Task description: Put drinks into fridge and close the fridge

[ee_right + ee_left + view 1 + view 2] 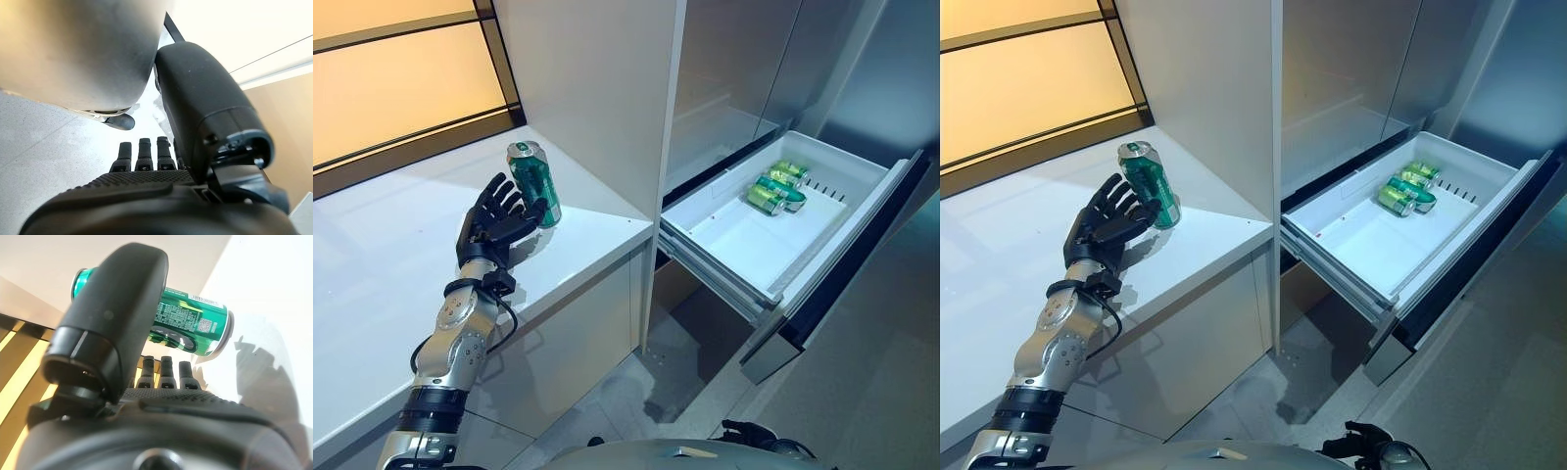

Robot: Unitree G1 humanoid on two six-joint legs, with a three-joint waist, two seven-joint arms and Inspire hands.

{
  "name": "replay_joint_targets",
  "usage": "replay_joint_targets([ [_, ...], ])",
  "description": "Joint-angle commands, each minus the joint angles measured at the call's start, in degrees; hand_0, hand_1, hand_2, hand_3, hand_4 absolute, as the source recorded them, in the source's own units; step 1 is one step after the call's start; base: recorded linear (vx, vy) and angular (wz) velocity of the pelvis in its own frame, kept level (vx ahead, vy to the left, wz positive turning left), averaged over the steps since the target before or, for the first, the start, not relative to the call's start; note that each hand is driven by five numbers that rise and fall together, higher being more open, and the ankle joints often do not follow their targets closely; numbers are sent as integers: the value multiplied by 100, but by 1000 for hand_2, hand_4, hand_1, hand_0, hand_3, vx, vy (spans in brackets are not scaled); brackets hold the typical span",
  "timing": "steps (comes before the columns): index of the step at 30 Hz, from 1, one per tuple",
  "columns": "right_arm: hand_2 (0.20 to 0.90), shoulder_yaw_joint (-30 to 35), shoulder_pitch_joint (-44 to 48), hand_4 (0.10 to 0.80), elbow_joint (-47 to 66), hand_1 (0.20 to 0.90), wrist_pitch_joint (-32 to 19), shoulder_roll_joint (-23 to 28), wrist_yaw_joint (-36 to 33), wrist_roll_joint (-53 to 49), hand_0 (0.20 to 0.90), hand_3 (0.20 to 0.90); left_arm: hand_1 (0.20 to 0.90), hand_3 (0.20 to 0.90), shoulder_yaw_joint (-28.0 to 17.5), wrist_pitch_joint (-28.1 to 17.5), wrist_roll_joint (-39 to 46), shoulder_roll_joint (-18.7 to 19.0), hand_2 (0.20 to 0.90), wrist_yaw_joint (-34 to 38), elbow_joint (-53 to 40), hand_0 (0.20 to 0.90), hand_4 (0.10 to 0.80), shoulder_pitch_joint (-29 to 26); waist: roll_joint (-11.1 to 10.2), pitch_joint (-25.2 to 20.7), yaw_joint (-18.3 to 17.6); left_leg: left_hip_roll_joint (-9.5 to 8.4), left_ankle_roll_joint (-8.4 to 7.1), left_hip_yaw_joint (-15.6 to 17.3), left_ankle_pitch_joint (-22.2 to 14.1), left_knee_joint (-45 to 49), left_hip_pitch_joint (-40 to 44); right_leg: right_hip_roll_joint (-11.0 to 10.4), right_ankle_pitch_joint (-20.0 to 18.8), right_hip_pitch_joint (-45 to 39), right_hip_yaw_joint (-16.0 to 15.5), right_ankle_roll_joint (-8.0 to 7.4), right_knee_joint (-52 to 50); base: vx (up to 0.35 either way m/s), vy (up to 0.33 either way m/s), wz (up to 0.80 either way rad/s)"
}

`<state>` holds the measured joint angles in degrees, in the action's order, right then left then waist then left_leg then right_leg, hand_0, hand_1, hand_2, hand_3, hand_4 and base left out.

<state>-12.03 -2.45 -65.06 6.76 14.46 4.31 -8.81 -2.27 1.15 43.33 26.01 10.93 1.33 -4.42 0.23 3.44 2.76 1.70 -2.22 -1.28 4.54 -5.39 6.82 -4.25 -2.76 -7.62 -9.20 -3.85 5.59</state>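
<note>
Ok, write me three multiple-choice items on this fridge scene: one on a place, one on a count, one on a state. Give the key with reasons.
1. Where does the green can by the left hand stand?
A. on the white counter
B. on the floor
C. in the drawer

2. How many cans lie in the fridge drawer?
A. none
B. four
C. six

3. How is the fridge drawer?
A. shut
B. pulled out
C. taken off

Key: 1 A, the can stands upright on the counter beside the cabinet wall, the hand's fingers spread at it. 2 B, four green cans lie together at the drawer's far end. 3 B, its white inside shows, extended from the fridge front.
</note>
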Motion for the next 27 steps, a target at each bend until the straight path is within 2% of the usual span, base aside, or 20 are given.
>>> replay_joint_targets([
  [1,900,-188,50,800,-22,900,88,157,110,192,900,900,900,900,-280,-478,7,216,900,-191,-358,900,800,-657,-21,-14,-81,-346,168,-187,-808,39,183,245,541,-205,66,-26,-104,0,0,0],
  [14,900,-227,61,800,-26,900,99,170,126,202,900,900,900,900,-198,-514,6,265,900,-86,-452,900,800,-900,-17,-22,-139,-351,179,-164,-823,39,221,244,535,-215,108,-40,-111,3,0,-1],
  [27,900,-288,65,800,-63,900,94,183,136,237,900,900,900,900,-220,-464,235,381,900,74,-133,900,800,-1256,-5,-77,-221,-353,179,-120,-835,39,243,258,540,-213,170,-41,-113,2,0,-1],
])
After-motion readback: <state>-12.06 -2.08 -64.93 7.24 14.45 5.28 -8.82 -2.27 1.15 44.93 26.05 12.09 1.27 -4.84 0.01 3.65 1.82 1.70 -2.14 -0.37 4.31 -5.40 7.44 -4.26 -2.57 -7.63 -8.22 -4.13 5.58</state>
